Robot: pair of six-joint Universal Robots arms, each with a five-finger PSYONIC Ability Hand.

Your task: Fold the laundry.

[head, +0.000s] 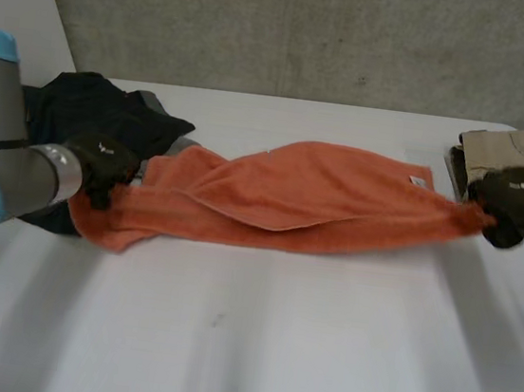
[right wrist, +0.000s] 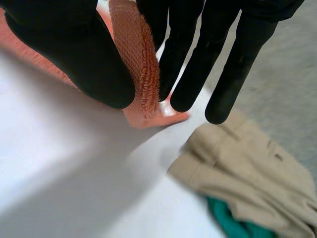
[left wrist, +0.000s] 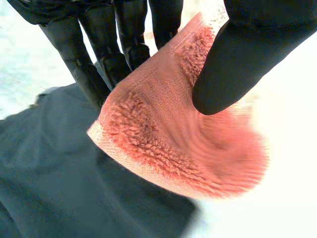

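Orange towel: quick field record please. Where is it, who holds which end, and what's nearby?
towel: orange towel, stretched across the table, partly doubled over
left hand: pinching one end between thumb and fingers
right hand: pinching the opposite end
near left hand: dark garment
near right hand: beige garment

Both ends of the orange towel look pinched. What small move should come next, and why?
Probably ease the two apart to take out slack. The left robot hand and right robot hand each pinch an end of the orange towel, but its middle lies creased and doubled on the table, so it is not flat enough to fold.
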